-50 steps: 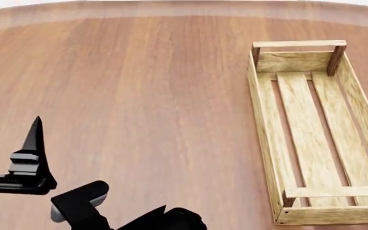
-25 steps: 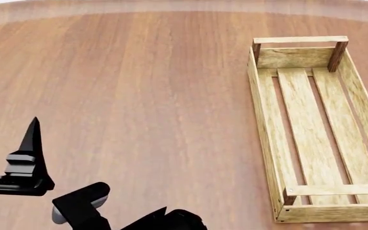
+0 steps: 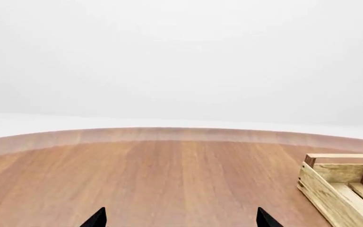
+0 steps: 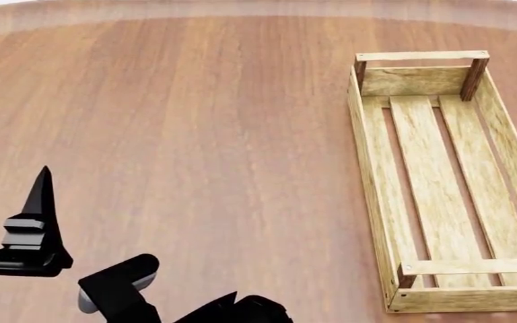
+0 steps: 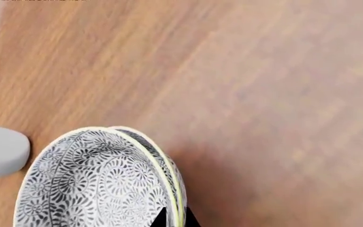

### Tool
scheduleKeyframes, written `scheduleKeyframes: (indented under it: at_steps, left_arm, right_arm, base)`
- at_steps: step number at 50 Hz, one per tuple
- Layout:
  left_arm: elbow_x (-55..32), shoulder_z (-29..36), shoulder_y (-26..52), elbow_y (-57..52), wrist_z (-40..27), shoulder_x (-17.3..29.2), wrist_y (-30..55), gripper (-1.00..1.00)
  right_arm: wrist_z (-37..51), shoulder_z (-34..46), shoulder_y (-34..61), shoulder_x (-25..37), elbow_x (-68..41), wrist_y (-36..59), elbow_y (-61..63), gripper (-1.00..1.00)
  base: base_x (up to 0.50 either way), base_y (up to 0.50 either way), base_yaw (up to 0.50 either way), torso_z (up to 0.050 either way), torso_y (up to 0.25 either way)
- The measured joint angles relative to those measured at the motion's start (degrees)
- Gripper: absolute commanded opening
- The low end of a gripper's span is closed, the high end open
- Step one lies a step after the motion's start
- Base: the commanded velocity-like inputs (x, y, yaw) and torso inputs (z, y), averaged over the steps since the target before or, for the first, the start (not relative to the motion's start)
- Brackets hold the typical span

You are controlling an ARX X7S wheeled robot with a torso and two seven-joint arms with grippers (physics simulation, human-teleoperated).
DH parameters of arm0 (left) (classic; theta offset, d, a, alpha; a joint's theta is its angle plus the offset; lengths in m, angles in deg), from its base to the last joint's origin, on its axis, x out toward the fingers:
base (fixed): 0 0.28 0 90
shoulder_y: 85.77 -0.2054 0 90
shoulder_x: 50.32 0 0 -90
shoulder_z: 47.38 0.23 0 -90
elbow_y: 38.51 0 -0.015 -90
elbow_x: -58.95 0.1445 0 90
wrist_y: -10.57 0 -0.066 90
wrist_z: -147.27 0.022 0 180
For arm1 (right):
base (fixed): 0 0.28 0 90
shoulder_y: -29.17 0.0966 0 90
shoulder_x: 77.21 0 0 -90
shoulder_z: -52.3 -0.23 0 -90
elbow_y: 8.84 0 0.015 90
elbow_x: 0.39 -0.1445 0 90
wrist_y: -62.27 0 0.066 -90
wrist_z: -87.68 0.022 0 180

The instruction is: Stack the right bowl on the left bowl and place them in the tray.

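Two grey-and-white patterned bowls with yellow rims are nested, the inner bowl (image 5: 93,184) inside the outer bowl (image 5: 177,177); they show only in the right wrist view. My right gripper (image 5: 174,220) is shut on their rims, one dark fingertip on each side. The tray (image 4: 438,182), a long light-wood crate with a slatted bottom, lies at the right of the head view with nothing in it. My left gripper (image 3: 180,220) is open over bare table, far left of the tray (image 3: 339,189). It appears at the lower left of the head view as the left gripper (image 4: 41,202).
The brown wooden table (image 4: 196,134) spreads across the head view, with its far edge (image 3: 168,132) curving in the left wrist view. Black arm parts (image 4: 124,289) sit at the bottom of the head view. A grey rounded part (image 5: 2,150) lies beside the bowls.
The tray sits in the same place in the head view as just before. My left gripper has sunk slightly in the picture.
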Motion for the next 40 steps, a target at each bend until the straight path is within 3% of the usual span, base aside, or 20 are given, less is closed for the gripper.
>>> scheduleKeyframes:
  at_steps: [6,13,40]
  left_arm:
    - [-0.3,-0.1,-0.1,-0.1,0.1,0.1,-0.2,1.0]
    - [-1.3,-0.5,-0.1,0.0,0.1,0.0,-0.1,1.0]
    - [-1.7,-0.7,-0.2,-0.3,-0.3,0.3,-0.9,1.0]
  right_arm:
    - [0.1,0.1,0.0,0.0,-0.2,-0.2,0.0,-1.0]
    - [0.2,0.7,-0.2,-0.1,-0.4,-0.3,0.0,-1.0]
    - [-2.7,1.1,7.2,-0.2,-6.5,-1.3,-11.7,-1.0]
  base:
    - [0.0,0.0,0.0,0.0,0.0]
    - [0.0,0.0,0.0,0.0,0.231]
    - [0.0,0.0,0.0,0.0,0.0]
